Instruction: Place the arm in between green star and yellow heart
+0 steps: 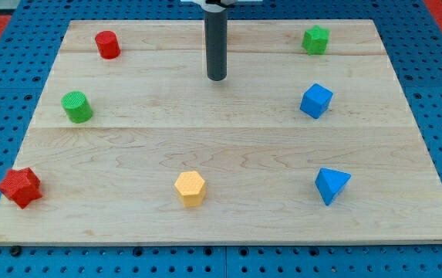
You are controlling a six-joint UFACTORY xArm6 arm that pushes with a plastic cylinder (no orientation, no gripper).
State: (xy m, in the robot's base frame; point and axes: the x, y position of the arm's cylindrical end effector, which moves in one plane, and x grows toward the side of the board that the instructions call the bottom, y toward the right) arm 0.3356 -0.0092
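Observation:
My tip (pixel 217 78) rests on the wooden board near the view's top centre, touching no block. The green star (pixel 315 38) sits at the view's top right, well to the right of my tip and slightly above it. The yellow block (pixel 190 188), whose shape reads as a rounded hexagon or heart, lies at the view's bottom centre, far below my tip and a little to its left.
A red cylinder (pixel 107 44) is at the top left, a green cylinder (pixel 76 106) at the left, and a red star (pixel 19 187) at the bottom left. A blue cube (pixel 315 100) is at the right, and a blue wedge (pixel 331 184) at the bottom right. The board's edge (pixel 221 242) runs along the bottom.

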